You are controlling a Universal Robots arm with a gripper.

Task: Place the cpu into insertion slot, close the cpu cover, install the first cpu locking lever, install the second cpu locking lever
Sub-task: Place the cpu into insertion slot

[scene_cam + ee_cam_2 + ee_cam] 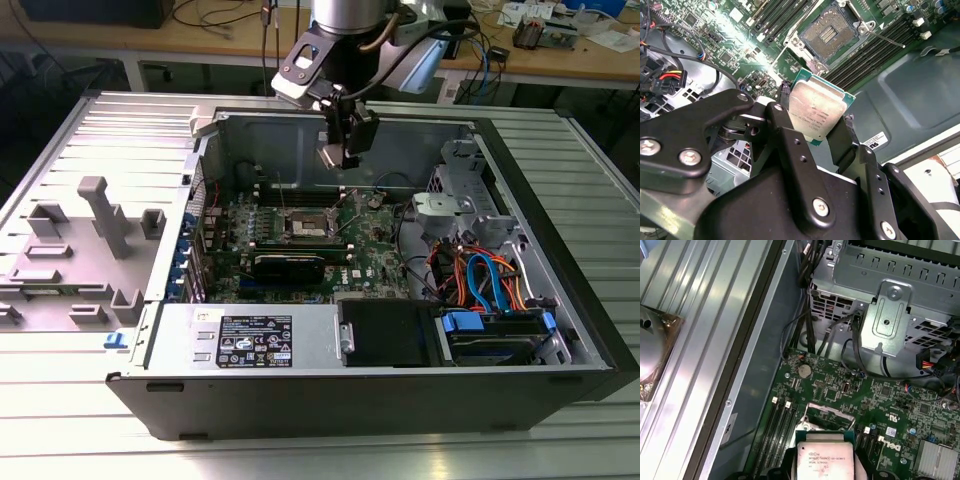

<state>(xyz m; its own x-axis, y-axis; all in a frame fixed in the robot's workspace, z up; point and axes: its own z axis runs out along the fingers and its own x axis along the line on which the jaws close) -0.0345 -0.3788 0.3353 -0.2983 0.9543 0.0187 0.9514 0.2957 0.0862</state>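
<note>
Gripper (343, 155) is clamped on the cpu (817, 111) by two opposite edges, w/ black fingers (785, 112) either side. Cpu is flat and square, dull silver top, green rim. It hangs above the board, clear of the slot (827, 34). Slot lies open: dark centre, metal rim, memory slots (875, 50) alongside. Open air round the cpu inside the case (400, 140).

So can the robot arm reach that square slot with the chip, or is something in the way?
Probably yes: the fingers hold the cpu in the air, and the insertion slot looks uncovered, with nothing between them.
</note>
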